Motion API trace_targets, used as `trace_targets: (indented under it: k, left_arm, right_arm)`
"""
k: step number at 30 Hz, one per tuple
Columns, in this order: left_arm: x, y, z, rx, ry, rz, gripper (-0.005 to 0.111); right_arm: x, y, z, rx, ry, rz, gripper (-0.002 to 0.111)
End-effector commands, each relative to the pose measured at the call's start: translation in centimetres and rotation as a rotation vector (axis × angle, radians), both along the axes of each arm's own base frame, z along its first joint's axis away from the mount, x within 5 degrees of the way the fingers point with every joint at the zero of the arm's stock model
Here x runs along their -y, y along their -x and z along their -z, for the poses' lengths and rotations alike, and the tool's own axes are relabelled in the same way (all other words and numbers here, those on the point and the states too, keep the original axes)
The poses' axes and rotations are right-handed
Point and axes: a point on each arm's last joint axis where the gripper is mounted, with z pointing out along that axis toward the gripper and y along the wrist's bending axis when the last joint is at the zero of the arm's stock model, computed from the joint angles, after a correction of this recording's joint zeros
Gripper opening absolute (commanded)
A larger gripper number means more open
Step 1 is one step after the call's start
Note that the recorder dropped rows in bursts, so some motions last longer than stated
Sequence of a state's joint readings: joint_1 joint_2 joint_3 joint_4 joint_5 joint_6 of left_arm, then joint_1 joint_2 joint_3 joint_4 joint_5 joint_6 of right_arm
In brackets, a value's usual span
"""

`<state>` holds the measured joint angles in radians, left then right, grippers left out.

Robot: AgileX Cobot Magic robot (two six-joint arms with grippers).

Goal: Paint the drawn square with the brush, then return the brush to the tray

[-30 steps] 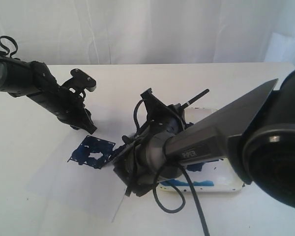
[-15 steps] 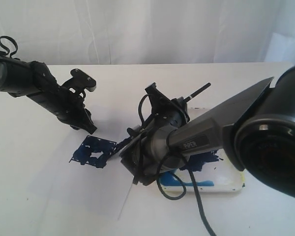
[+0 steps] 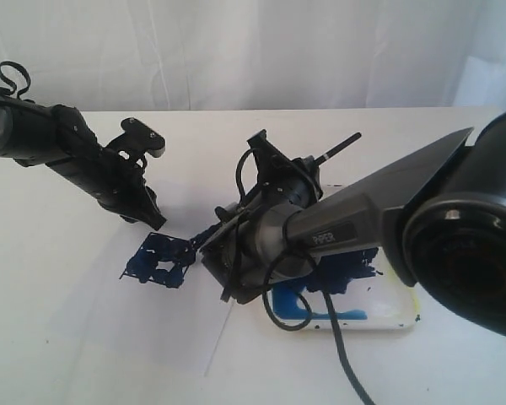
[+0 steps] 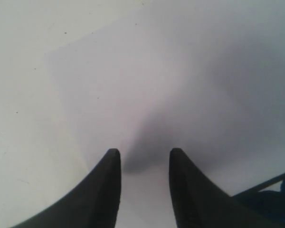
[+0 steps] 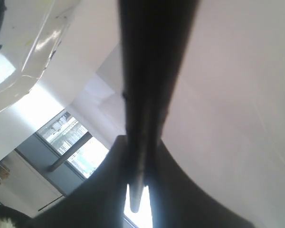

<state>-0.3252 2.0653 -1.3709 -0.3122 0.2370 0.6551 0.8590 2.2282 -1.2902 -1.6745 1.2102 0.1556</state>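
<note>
R pincer [image 3: 222, 239], gripping the brush [image 3: 337, 146], is nudging twd the worktop's [image 3: 17, 253] far edge; the drawn square [image 3: 156, 261] is getting bluer, white bits left. L pincer [image 4: 142, 156]: spread, empty.

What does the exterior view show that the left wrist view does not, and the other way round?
Only the exterior view: the tray smeared with blue, the brush with its handle end sticking out behind the right arm, and most of the square, blotched with blue. Only the left wrist view: the clear gap between the two fingers of the left pincer, with nothing in it. Both: the paper, the left pincer pointing at it, and some blue paint of the square.
</note>
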Motion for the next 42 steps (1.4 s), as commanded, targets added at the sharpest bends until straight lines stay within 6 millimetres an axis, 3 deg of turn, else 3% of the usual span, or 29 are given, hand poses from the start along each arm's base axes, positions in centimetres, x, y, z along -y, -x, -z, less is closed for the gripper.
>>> trace_targets:
  k: [1, 8, 14, 21, 33, 42]
  left_arm:
    - [-0.2, 0.4, 0.3, -0.042, -0.009, 0.011, 0.040]
    - [-0.2, 0.4, 0.3, -0.045, -0.009, 0.011, 0.040]
    - [-0.2, 0.4, 0.3, -0.046, -0.009, 0.012, 0.040]
    - [-0.2, 0.4, 0.3, -0.046, -0.009, 0.012, 0.040]
    - [-0.2, 0.4, 0.3, -0.045, -0.011, 0.015, 0.040]
    - [-0.2, 0.4, 0.3, -0.044, -0.013, 0.019, 0.040]
  right_arm:
    - [-1.3, 1.1, -0.1, 0.016, -0.026, -0.025, 0.000]
    - [-1.4, 1.2, -0.2, 0.019, -0.024, -0.032, 0.000]
    - [-1.7, 1.0, 2.4, -0.008, 0.062, -0.071, 0.000]
    - [-1.4, 0.7, 2.3, -0.003, 0.062, -0.064, 0.000]
    - [1.3, -1.4, 2.3, 0.002, 0.049, 0.018, 0.000]
    - [0.5, -2.7, 0.5, 0.049, -0.009, 0.036, 0.000]
